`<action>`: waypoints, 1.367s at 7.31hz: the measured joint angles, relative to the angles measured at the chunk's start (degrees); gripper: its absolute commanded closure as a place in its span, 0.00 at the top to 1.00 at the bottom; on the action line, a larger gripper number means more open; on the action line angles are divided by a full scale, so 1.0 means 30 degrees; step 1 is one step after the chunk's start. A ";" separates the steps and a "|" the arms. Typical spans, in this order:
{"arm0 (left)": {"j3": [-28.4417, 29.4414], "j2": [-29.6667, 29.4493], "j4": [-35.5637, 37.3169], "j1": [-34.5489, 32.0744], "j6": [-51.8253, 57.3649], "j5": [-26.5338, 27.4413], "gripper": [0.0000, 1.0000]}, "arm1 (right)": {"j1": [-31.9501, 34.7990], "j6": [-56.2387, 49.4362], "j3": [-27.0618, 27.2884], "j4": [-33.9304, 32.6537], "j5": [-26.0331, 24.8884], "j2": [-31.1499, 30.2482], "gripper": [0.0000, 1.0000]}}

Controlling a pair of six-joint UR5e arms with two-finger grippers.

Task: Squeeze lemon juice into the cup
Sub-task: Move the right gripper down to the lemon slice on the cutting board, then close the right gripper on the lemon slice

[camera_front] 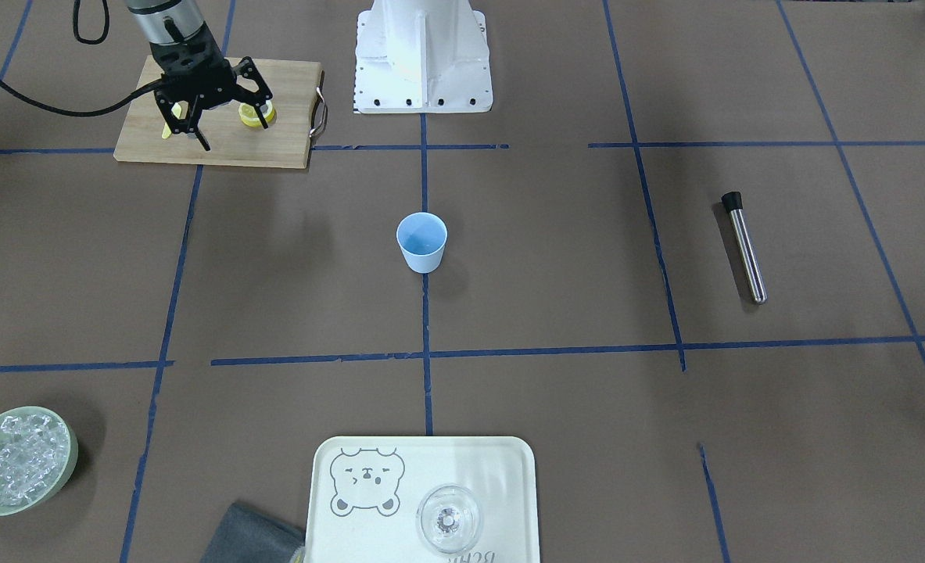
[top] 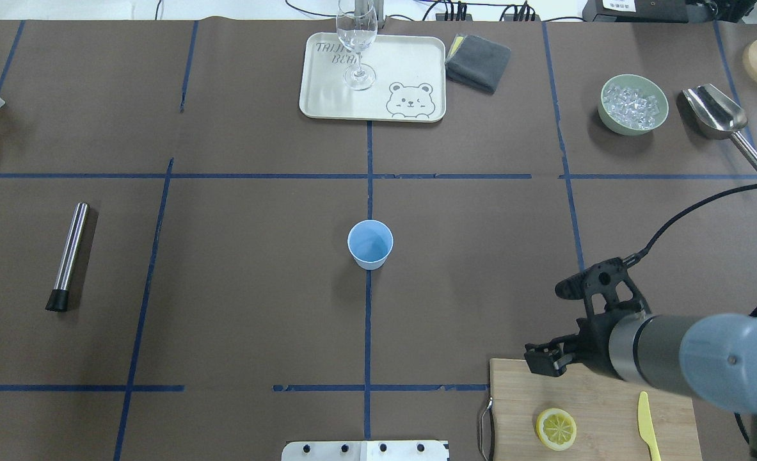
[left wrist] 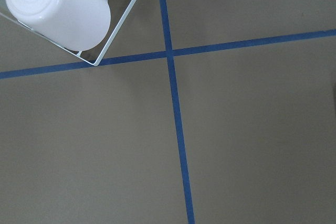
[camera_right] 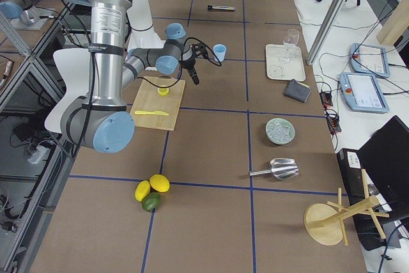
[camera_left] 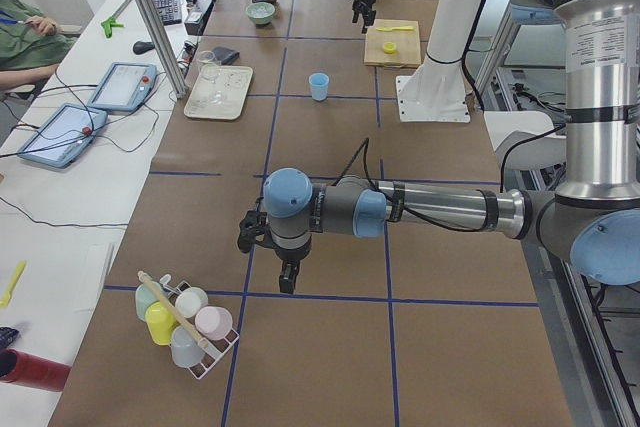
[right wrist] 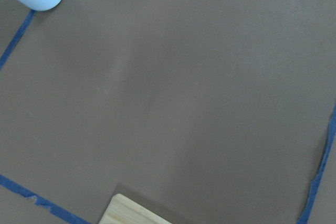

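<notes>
While the right tool hangs released near the lemon, upper left, we judge pickup pending: descend, clench.

The only readable lettering is on the cream tray. It is printed in grey capitals in the corner opposite the tray's bear-face drawing. There are two lines: the upper begins "TRI" and the lower "BEA". The wine glass standing on the tray covers the rest. In the front-facing view the lower word appears upside down, seemingly "BEAR", cut off by the frame edge.
</notes>
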 measured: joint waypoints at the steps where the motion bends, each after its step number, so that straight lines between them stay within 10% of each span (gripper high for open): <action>1: 0.0048 0.0005 -0.0006 0.0001 0.0000 -0.0001 1.00 | -0.2165 0.1297 0.0093 -0.0391 -0.2002 -0.0010 1.00; 4: 0.0162 0.0038 0.0026 0.0025 -0.0001 -0.0001 1.00 | -0.5165 0.2569 0.0138 -0.1262 -0.4886 -0.0394 1.00; 10: 0.0272 0.0119 0.0119 0.0030 0.0029 -0.0029 1.00 | -0.5617 0.2667 -0.0129 -0.1070 -0.5007 -0.1232 1.00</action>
